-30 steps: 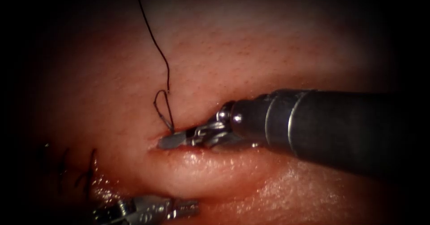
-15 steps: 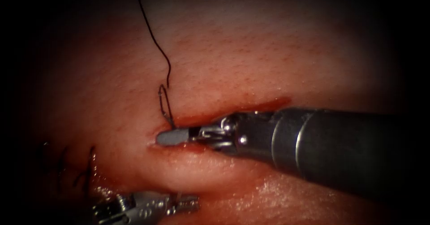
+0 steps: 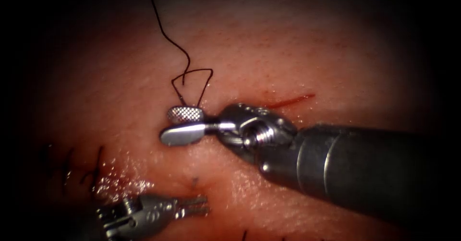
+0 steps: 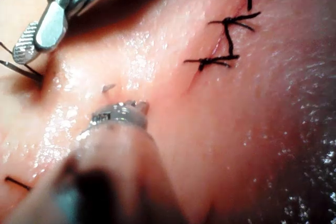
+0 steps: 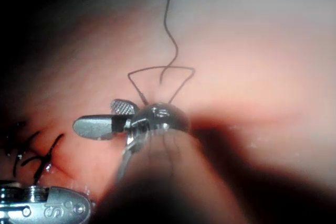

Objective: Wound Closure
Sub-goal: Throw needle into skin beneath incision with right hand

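Tissue (image 3: 269,54) is pale pink, pored and wet-glossy, and it lies under and all around both tools. Closure looks partly done, as I judge it. Several dark knotted stitches (image 3: 93,176) with short frayed ends sit just beyond the left claw (image 3: 204,206). A thin red stretch of the cut (image 3: 290,100) behind the right claw (image 3: 168,125) has no stitch across it, so work seems to remain there.

The right claw stands apart and holds nothing. One blade shows a cross-hatched gripping face, and the other is smooth polished steel. The thread (image 3: 192,73) is fine, dark and wiry. It bends into an angular loop right above that claw and comes down to the tissue beside the hatched blade. The left claw is slightly apart, empty, and low on the tissue, well apart from the right. I cannot tell where the needle is
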`<state>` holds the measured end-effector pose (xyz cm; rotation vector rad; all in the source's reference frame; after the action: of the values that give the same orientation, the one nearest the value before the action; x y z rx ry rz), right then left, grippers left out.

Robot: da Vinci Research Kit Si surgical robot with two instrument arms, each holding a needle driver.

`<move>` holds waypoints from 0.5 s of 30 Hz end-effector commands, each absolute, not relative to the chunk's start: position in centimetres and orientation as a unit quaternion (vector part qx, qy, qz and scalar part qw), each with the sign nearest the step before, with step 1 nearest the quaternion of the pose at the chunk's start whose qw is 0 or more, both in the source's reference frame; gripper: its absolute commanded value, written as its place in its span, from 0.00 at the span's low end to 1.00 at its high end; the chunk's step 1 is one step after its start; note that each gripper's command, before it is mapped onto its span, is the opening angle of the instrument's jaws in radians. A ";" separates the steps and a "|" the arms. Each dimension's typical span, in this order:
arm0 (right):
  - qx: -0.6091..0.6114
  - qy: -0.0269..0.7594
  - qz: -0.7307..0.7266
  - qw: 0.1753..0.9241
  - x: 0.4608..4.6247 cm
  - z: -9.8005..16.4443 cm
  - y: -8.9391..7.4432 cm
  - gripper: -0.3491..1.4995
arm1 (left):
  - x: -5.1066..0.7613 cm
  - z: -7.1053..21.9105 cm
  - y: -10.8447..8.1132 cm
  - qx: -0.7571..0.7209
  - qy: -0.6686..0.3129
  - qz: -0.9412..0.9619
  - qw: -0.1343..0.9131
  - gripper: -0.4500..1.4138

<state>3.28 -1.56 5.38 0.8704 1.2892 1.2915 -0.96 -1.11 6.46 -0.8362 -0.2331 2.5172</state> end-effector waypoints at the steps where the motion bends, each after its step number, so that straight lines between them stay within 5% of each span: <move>1: 0.354 0.543 0.538 0.539 3.30 5.4 -1.5 0.79 | -1.01 6.5 -1.1 -0.306 -0.085 0.918 0.236 0.17; 6: 0.313 0.533 0.529 0.582 3.23 5.4 -1.3 0.70 | -1.01 6.5 -1.1 -0.306 -0.085 0.918 0.236 0.17; 15: 0.291 0.510 0.526 0.615 3.29 5.9 -1.2 0.70 | -1.01 6.5 -1.1 -0.302 -0.085 0.920 0.235 0.17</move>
<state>3.22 -1.23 5.83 0.6684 1.1703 1.2129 -0.96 -1.15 6.45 -0.8268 -0.2338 2.5239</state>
